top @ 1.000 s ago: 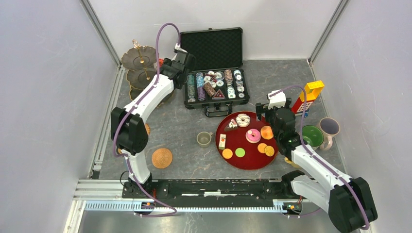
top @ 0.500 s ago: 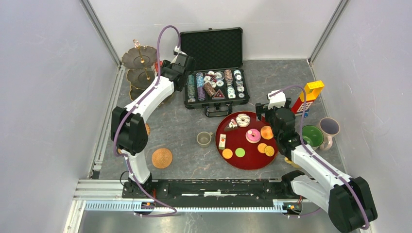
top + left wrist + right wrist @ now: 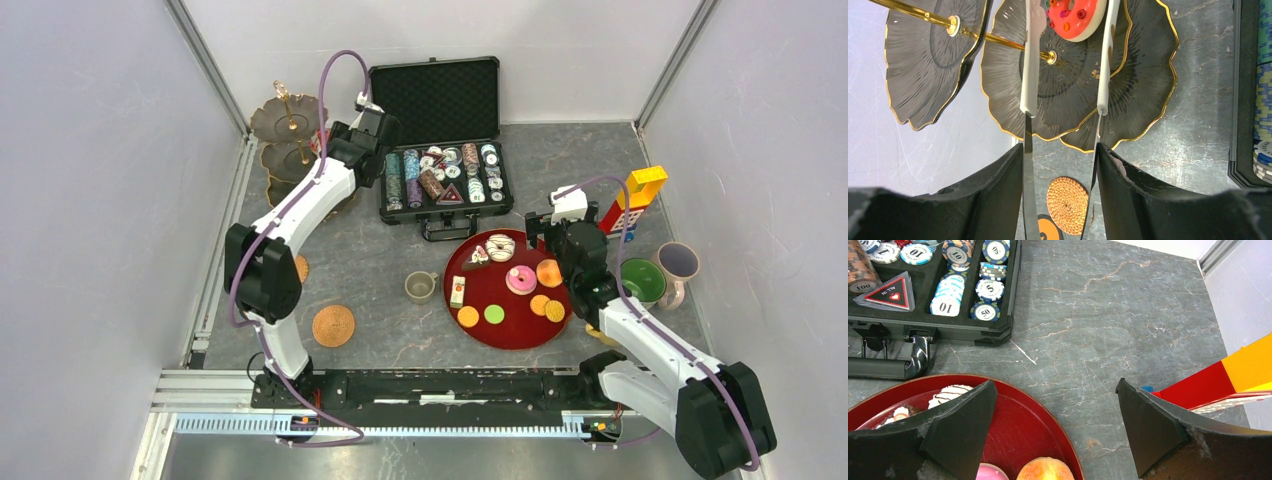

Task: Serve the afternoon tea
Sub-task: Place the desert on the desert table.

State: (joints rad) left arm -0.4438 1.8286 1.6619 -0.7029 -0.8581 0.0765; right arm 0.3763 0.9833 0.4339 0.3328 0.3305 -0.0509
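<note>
One red-frosted donut (image 3: pixel 1074 15) at the three-tier stand (image 3: pixel 1148 75), ten o'clock, flanked by tongs (image 3: pixel 1032 60) the left gripper (image 3: pixel 1060 152) pinches. Right gripper (image 3: pixel 1055 385), jaws spread, hovers over red tray (image 3: pixel 515 328), four o'clock; its sweets (image 3: pixel 521 280), plus mugs (image 3: pixel 421 287), look unserved.

Stand (image 3: pixel 1068 100): dark ribbed glossy plates, shiny gold metal rims and rod. Donut (image 3: pixel 1075 20): glossy frosting. Tongs (image 3: pixel 1031 70): mirror-polished metal, white plastic tips. Coaster (image 3: pixel 1067 205): woven fibre. Worktop (image 3: pixel 1108 325): grey veined, matt. Tray (image 3: pixel 1028 430): glossy red.

Left arm (image 3: pixel 305 205) and right arm (image 3: pixel 650 340): white shells, black joints. A purple cable (image 3: pixel 345 52) loops along each, and the fingers (image 3: pixel 960 425) are blunt black wedges.
</note>
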